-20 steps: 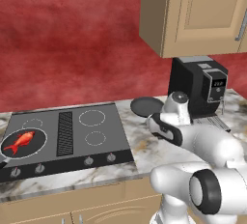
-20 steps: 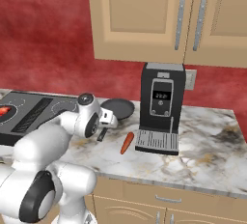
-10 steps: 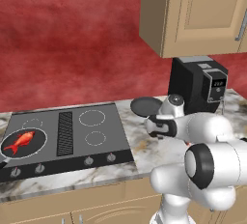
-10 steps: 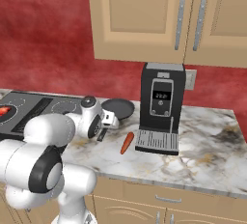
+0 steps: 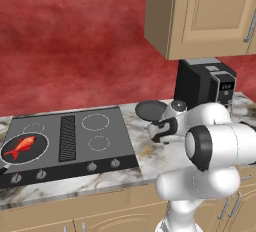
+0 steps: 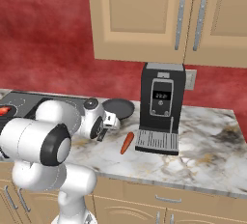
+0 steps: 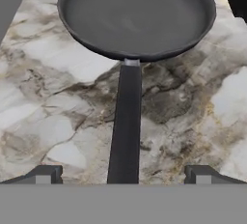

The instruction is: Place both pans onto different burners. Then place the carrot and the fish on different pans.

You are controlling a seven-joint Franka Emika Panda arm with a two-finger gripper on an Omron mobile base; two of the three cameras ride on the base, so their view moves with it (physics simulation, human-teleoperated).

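The robot's white, dark-jointed arm point(image 5: 215, 146) is bending low over the marbled stone counter point(image 6: 202, 155), nearest to me. Its two-finger gripper point(image 7: 123, 174) is standing wide and released, grasping nothing, with one dark fingertip point(image 7: 46, 174) on either side of a long straight black handle point(image 7: 126, 121) lying flat on the counter. I cannot tell whether the tips are touching the handle.

That handle is leading away to a round, shallow, dark grey frying pan point(image 7: 136, 15), which is sitting empty on the counter just beside the right edge of the flat dark grey cooktop point(image 5: 70, 141), not on any burner.

A small stubby orange-red carrot point(image 6: 127, 142) is lying on the counter near the pan, just to the left of the tray of a tall black coffee machine point(image 6: 161, 107). The machine's small screen is showing pale marks too small to read; no brand or label is legible anywhere.

Further off, on the cooktop's left front white-outlined burner circle point(image 5: 25, 147), a second dark pan is resting with a bright red-orange fish point(image 5: 21, 146) inside it. A slatted vent point(image 5: 67, 138) is running down the cooktop's middle.

Beyond stand tan wooden wall cabinets point(image 6: 164, 20) and a red wall point(image 5: 70, 41).

Compared with a second ago, the arm's elbow is rising higher in both base views, while the pans, carrot and fish are staying where they were.
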